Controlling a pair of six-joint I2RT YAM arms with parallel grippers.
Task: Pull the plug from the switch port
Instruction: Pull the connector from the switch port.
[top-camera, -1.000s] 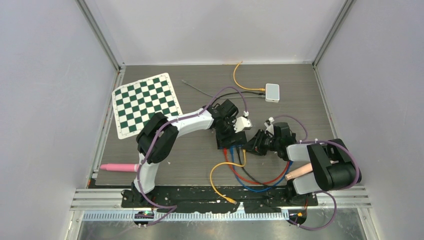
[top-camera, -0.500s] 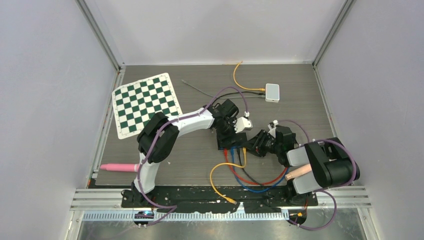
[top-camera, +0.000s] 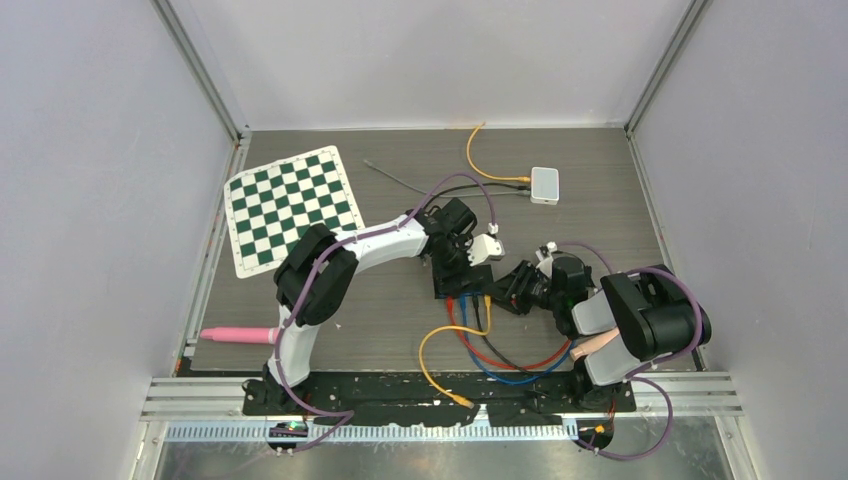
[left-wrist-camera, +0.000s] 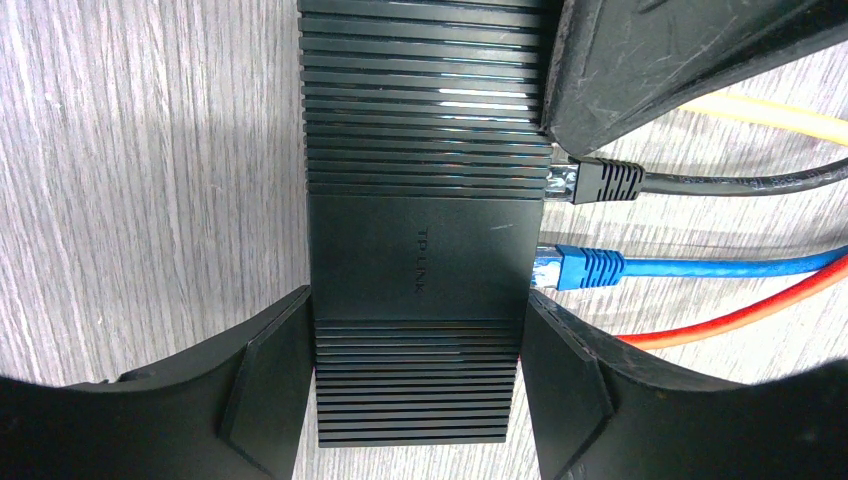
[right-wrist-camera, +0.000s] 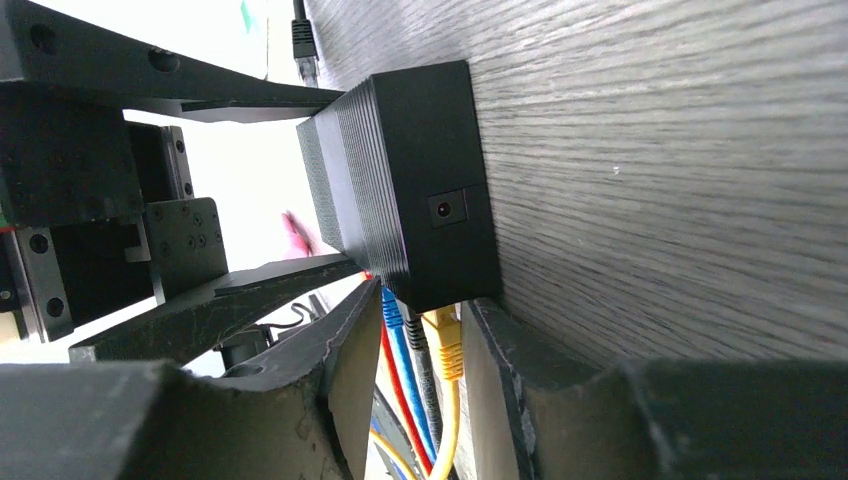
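Left gripper (top-camera: 452, 262) sat clamped across the black switch (top-camera: 463, 283) near the middle of the tabletop (top-camera: 590, 215) in the top view, its arm reaching in from 7 o'clock. The right gripper (top-camera: 512, 290) lay low at the switch's 4 o'clock corner, pointing at the switch. Red, blue, black and yellow cables left the switch's 6 o'clock edge and looped over the tabletop; the yellow cable (top-camera: 430, 350) ran farthest toward 6 o'clock. A checkerboard (top-camera: 290, 210) lay at 10 o'clock and a small white box (top-camera: 544, 185) at 1 o'clock.

From the left wrist, the two fingers (left-wrist-camera: 262, 385) pressed the ribbed switch from 9 and 3 o'clock — both touching its sides. On the 3 o'clock face a black plug (left-wrist-camera: 597, 182) and a blue plug (left-wrist-camera: 580, 268) sat in their ports, with a red cable (left-wrist-camera: 720, 320) just below them. A scuffed black finger of the other arm covered the face toward 1 o'clock.

From the right wrist, the right gripper's jaws stood apart. The yellow plug (right-wrist-camera: 446, 338) — its tip at the switch's port face — showed in the gap, close to the 3 o'clock finger (right-wrist-camera: 510, 370); whether they touched could not be told.
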